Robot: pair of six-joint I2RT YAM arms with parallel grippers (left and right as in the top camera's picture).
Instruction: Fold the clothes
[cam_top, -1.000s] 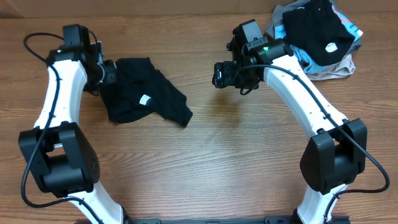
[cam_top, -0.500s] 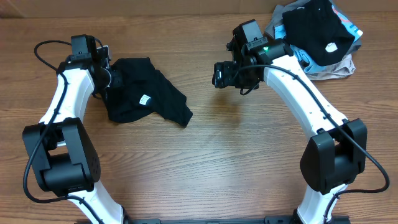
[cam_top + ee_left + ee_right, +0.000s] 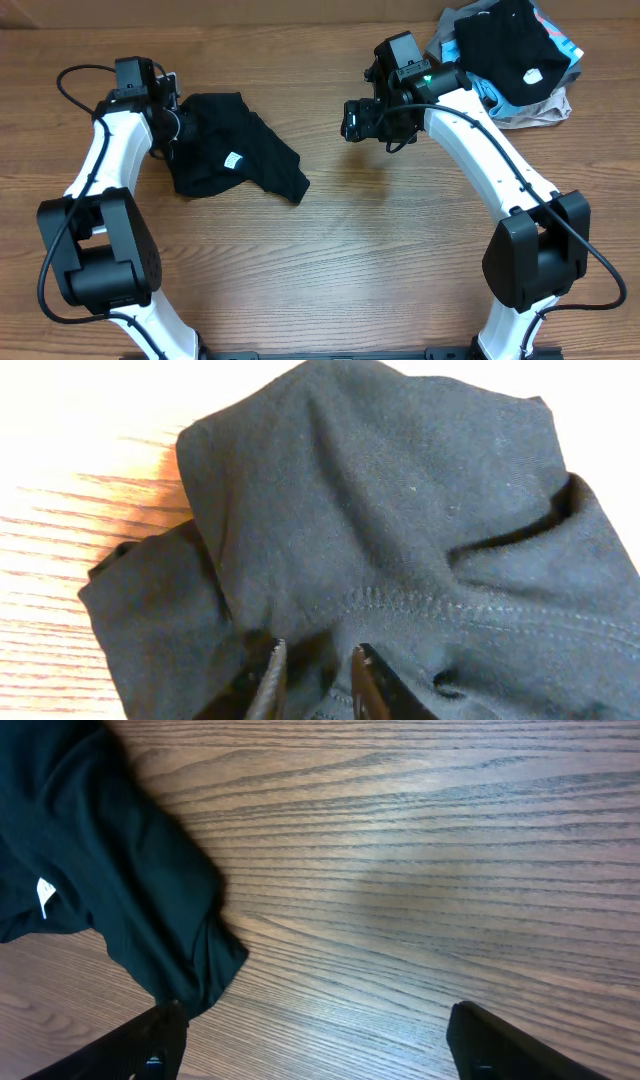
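A crumpled black garment [image 3: 235,155] with a small white tag lies on the wooden table at the left. My left gripper [image 3: 178,122] is at its upper left edge. In the left wrist view the fingers [image 3: 315,680] are nearly closed with no cloth pinched between them yet. My right gripper [image 3: 352,120] hangs open and empty above bare table, to the right of the garment. In the right wrist view the wide-open fingers [image 3: 318,1025] frame bare wood, with the garment's right end [image 3: 100,880] at the left.
A pile of other clothes [image 3: 510,60], with a black piece on top over blue and grey ones, sits at the far right corner behind my right arm. Bare wooden table [image 3: 330,260] fills the middle and front.
My left arm swung in toward the garment's upper left edge over the first half second and has held there since. The right arm and the garment have not moved.
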